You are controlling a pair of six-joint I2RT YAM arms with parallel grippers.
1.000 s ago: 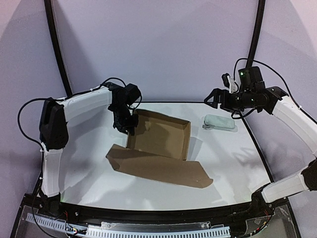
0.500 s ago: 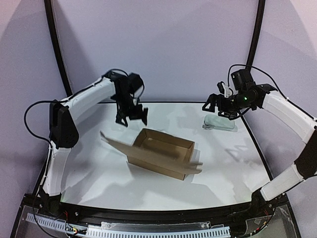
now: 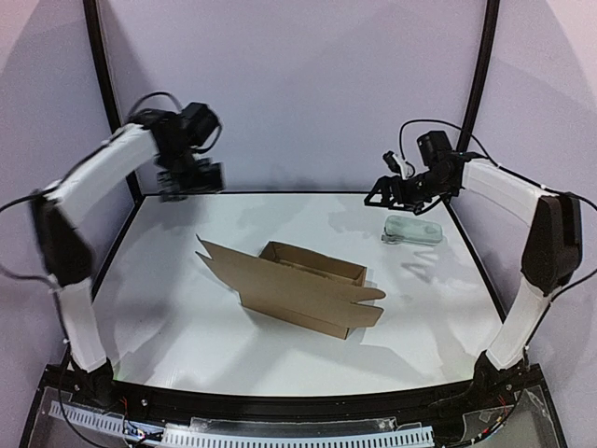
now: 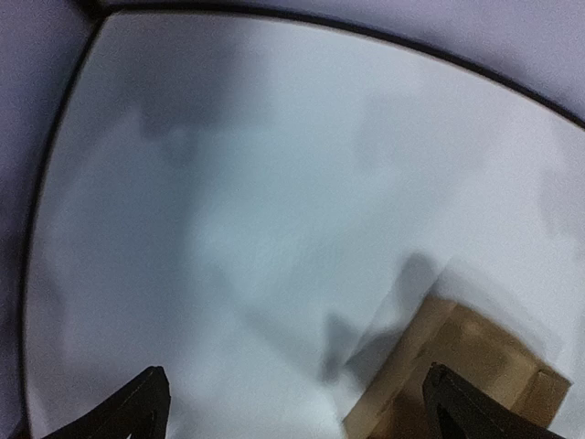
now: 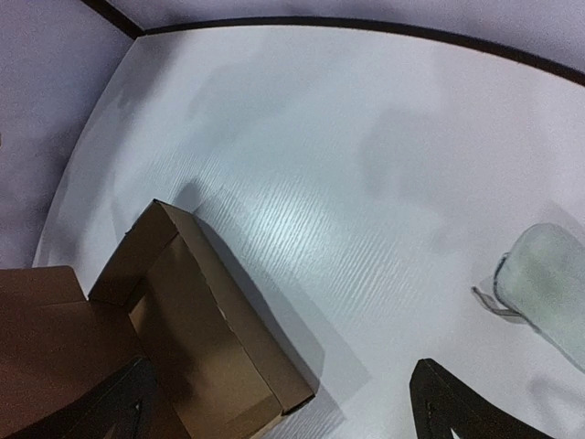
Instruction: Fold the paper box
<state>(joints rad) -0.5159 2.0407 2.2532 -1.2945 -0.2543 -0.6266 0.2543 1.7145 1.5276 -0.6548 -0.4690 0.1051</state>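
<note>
The brown paper box (image 3: 303, 287) rests in the middle of the white table (image 3: 168, 308), a shallow open tray with a long panel standing along its near side and a flap jutting left. My left gripper (image 3: 190, 177) hangs open, high over the table's back left corner and well clear of the box. In the left wrist view its gripper (image 4: 302, 407) is empty, with a corner of the box (image 4: 475, 366) at lower right. My right gripper (image 3: 382, 192) is open above the back right. In its wrist view that gripper (image 5: 288, 402) holds nothing and the box (image 5: 196, 320) lies below left.
A small pale translucent object (image 3: 413, 231) lies on the table at the back right, below the right gripper, also seen as the pale object (image 5: 548, 288) in the right wrist view. A black frame edges the table's rim (image 3: 308, 192), with lilac walls behind.
The left gripper opened, let go of the box's back left corner and rose away to the back left. The box shifted forward and its long panel now stands up. The right gripper drifted left.
</note>
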